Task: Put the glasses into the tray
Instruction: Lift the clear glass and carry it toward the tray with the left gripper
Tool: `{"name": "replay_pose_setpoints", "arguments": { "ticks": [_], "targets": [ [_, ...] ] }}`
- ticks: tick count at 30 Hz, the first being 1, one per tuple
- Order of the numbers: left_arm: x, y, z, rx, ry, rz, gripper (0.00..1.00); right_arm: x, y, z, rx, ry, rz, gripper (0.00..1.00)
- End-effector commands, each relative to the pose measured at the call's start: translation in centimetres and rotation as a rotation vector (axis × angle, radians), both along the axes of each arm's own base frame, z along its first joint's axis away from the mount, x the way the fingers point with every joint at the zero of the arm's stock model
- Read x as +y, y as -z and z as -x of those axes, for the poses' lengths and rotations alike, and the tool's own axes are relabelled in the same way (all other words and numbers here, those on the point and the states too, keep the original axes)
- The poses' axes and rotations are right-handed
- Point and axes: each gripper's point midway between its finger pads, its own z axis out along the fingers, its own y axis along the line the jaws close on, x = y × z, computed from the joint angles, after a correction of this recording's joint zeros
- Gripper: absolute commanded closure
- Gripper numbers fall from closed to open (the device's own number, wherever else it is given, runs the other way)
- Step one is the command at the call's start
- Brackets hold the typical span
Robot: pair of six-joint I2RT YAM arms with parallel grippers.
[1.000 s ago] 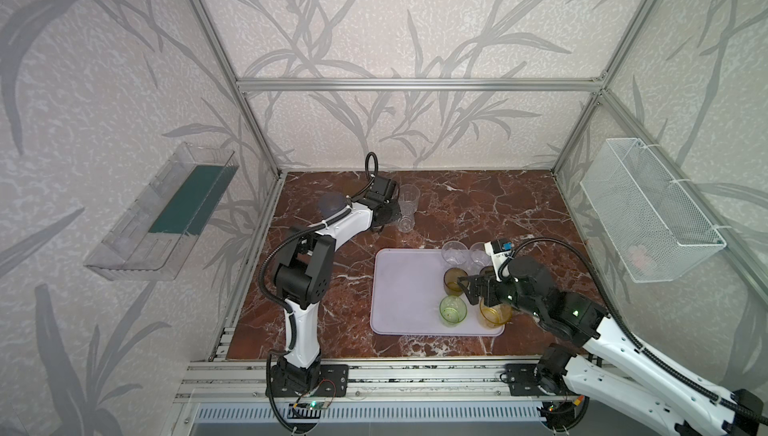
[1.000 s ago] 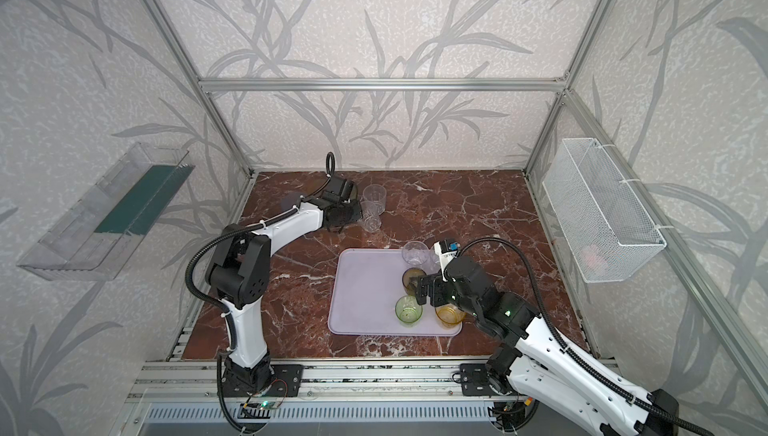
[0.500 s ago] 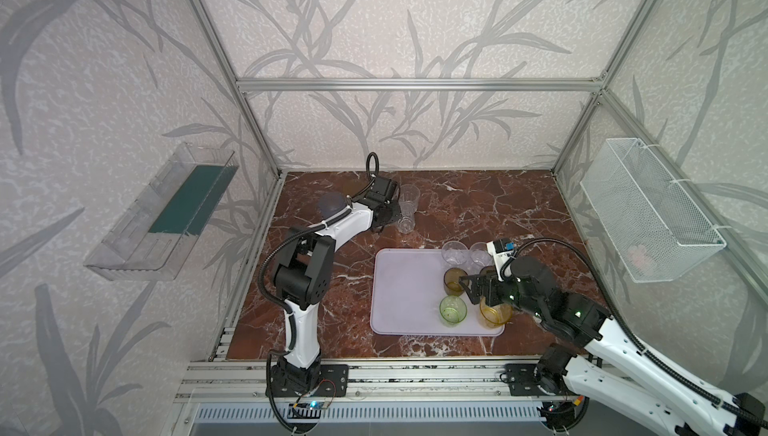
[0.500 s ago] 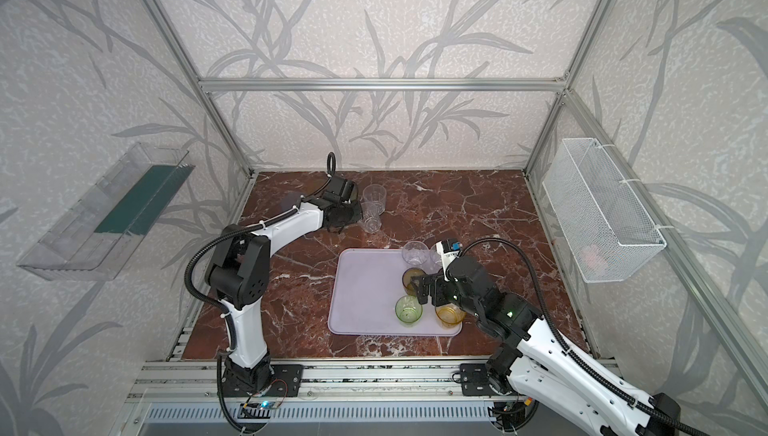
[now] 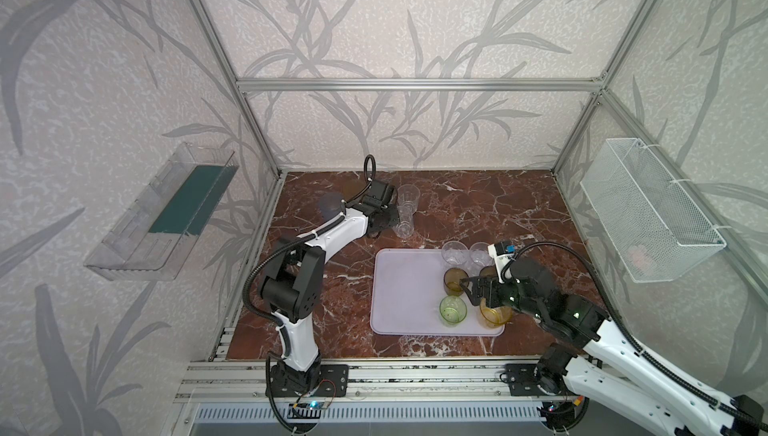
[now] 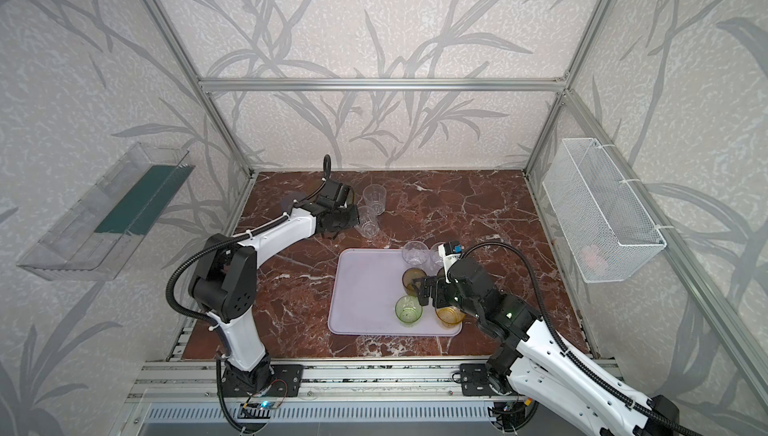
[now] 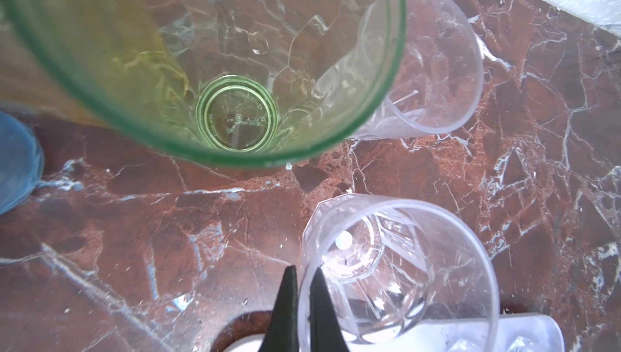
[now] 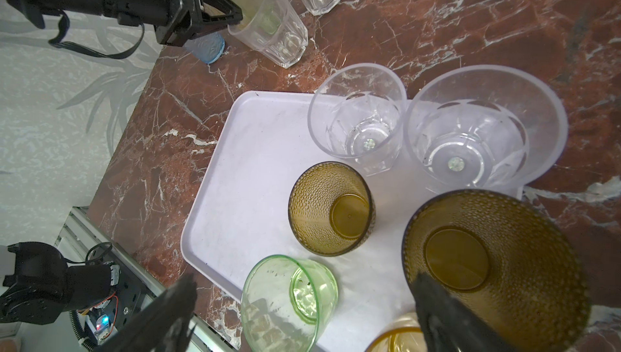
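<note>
My left fingers (image 7: 287,303) pinching one clear tumbler (image 7: 396,276) by the rim, four glasses (image 7: 235,122) beyond them (green, amber, blue, clear), my right fingers (image 8: 168,310) spread, six tumblers (image 8: 331,209) beneath on one tray (image 8: 255,165).

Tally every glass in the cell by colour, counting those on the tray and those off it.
clear glasses: 4
light green glasses: 2
amber-yellow glasses: 2
olive-brown glasses: 2
blue glass: 1
Total: 11
</note>
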Motion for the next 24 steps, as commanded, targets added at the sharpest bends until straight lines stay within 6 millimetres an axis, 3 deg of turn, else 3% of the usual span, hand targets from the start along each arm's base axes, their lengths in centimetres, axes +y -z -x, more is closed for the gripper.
{"name": "replay_pose_setpoints", "arguments": {
  "ticks": [1,13,19,24],
  "targets": [
    [0.1,-2.8,0.6,-0.052,0.01,0.015,1.0,0.4,-0.5,0.2,0.001,-0.007,-0.051,0.0],
    [-0.7,-6.3,6.5,-0.106,0.085,-0.04,1.0,0.0,-1.1,0.0,0.001,0.02,-0.078,0.01],
    [-2.7,-5.9,10.1,-0.099,0.168,-0.05,1.0,-0.3,-1.1,-0.3,-0.006,0.036,-0.07,0.01],
    [-3.8,-5.1,11.5,-0.093,0.211,-0.071,1.0,-0.5,-0.7,-0.4,0.004,0.052,-0.074,0.01]
  ]
}}
